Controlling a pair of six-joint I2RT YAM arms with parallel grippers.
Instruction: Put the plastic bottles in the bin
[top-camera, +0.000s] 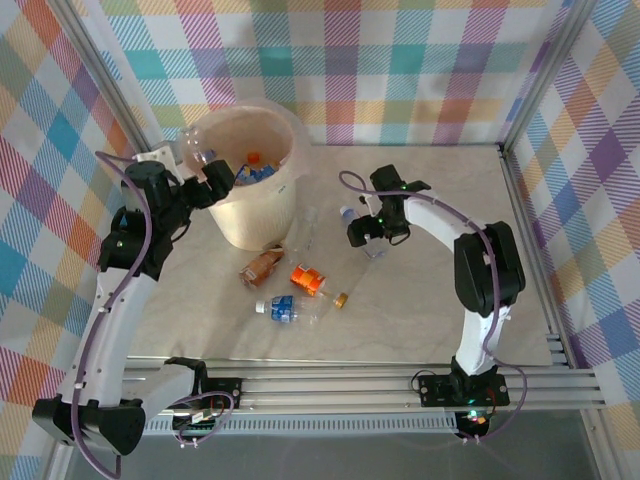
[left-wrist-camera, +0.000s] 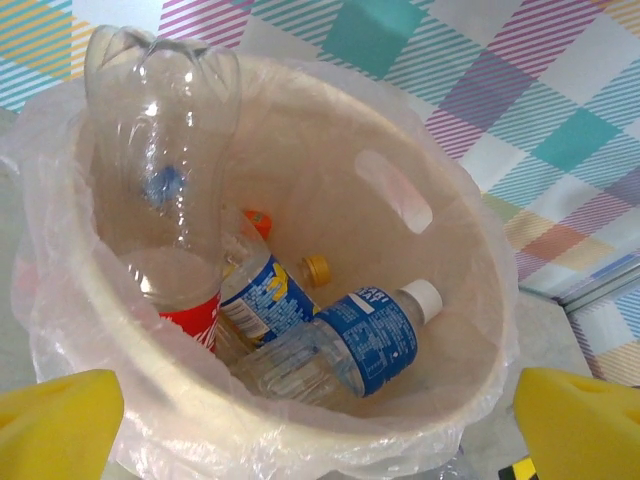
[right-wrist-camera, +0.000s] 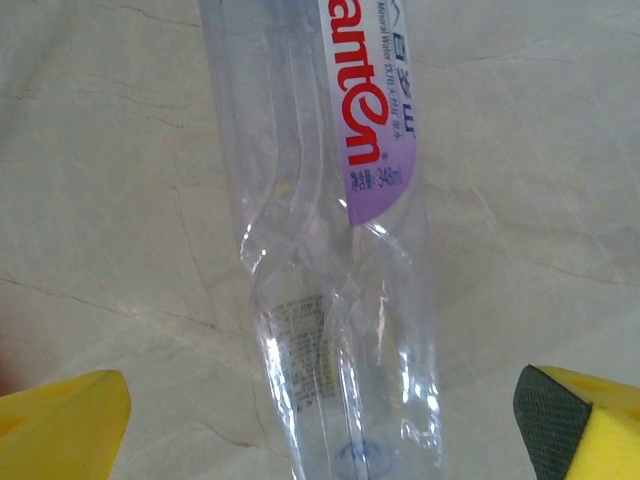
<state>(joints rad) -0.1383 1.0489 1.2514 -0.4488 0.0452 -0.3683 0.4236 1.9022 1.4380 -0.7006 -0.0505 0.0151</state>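
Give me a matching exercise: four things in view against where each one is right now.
Things:
1. purple-label bottle
2. white-capped bottle
3. orange bottle
4. left gripper

Places:
a. on the table, no gripper over it
b. lying inside the bin
c. open, above the bin
d. on the table, under the open right gripper

Pairs: 1-d, 2-b, 3-a, 4-c
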